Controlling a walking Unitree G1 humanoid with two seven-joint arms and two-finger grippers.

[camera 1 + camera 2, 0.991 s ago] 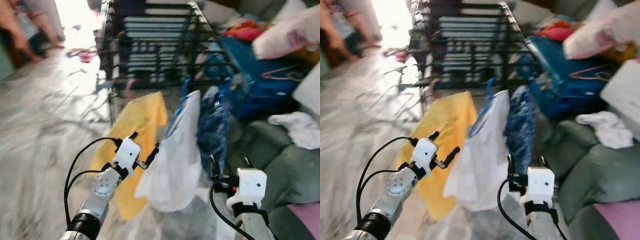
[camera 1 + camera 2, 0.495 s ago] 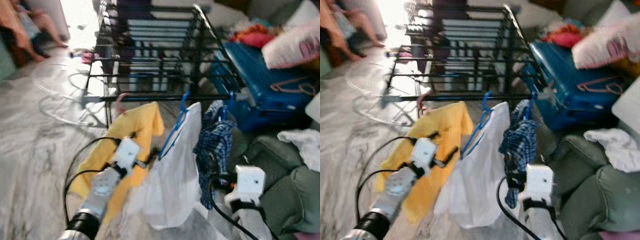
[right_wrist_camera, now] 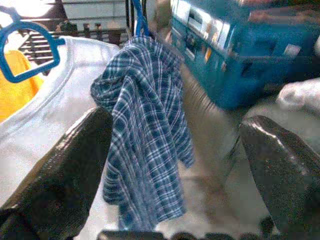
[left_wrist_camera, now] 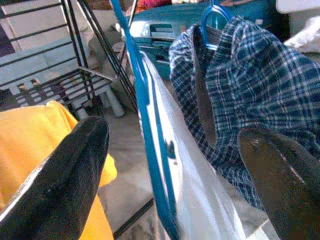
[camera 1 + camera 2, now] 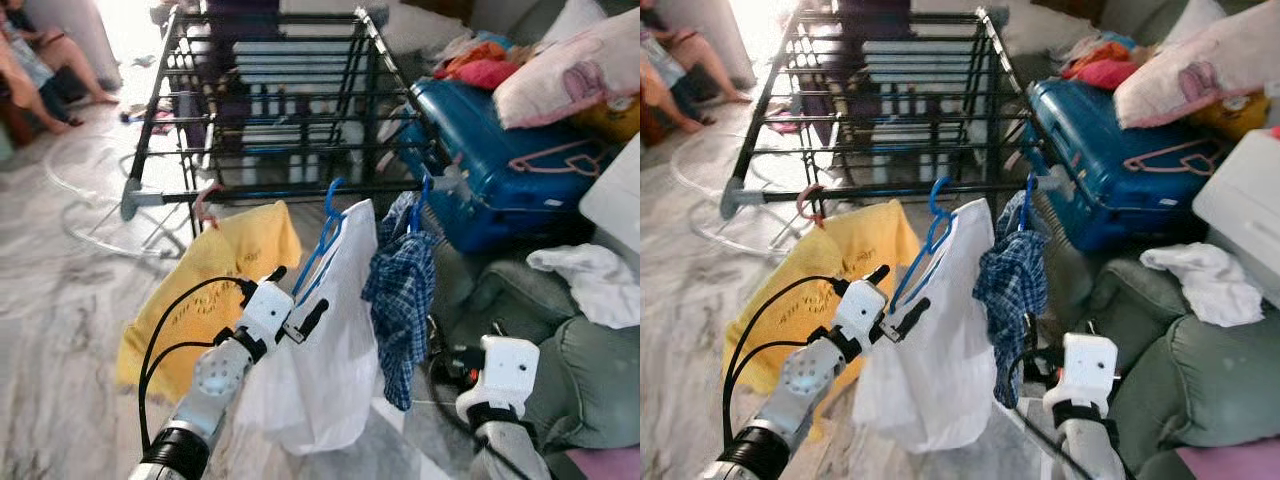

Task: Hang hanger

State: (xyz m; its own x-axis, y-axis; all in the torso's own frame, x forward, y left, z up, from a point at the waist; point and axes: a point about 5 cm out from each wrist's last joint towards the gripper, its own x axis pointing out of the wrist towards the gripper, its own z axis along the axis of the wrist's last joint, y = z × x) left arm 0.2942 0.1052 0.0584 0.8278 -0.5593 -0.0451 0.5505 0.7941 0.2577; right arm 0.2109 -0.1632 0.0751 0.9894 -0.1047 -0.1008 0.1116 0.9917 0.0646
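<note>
Left claw (image 5: 295, 310), fingers spread, straddles the blue hanger (image 5: 322, 243) bearing a white shirt (image 5: 325, 370), hooked on the drying rack (image 5: 300, 190). Right claw (image 3: 175, 150) spread, empty. Hanging appears complete; next, withdraw clear.

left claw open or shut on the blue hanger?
Open. The left claw has its two black fingers spread wide, with the blue plastic hanger running between them untouched.

The white shirt (image 5: 330, 350) hides most of its blue hanger (image 5: 322, 235); a seated person (image 5: 40, 70) is cut off.
</note>
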